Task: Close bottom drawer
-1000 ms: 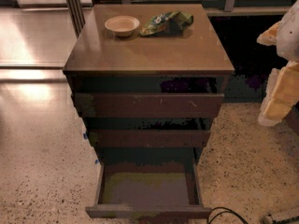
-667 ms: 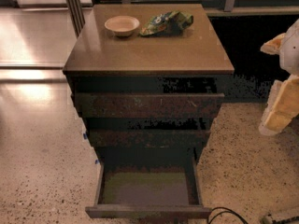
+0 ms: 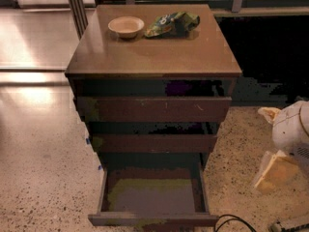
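Observation:
The brown wooden cabinet (image 3: 154, 57) has three drawers. The bottom drawer (image 3: 152, 220) is pulled far out towards me, and its shallow box shows an empty grey-green floor (image 3: 153, 195). The middle drawer front (image 3: 154, 143) and the top drawer front (image 3: 153, 109), which has pale scratches, stick out a little. My gripper (image 3: 280, 146), white and pale yellow, hangs at the right edge of the camera view. It is to the right of the cabinet, at about bottom-drawer height, and apart from it.
A small pale bowl (image 3: 126, 26) and a crumpled green snack bag (image 3: 172, 23) lie on the cabinet top. A black cable (image 3: 231, 221) curls on the speckled floor by the drawer's right front corner. Metal legs (image 3: 76, 8) stand behind on the left.
My gripper has moved down along the right side of the cabinet, from top-drawer height to lower. The drawers have not moved.

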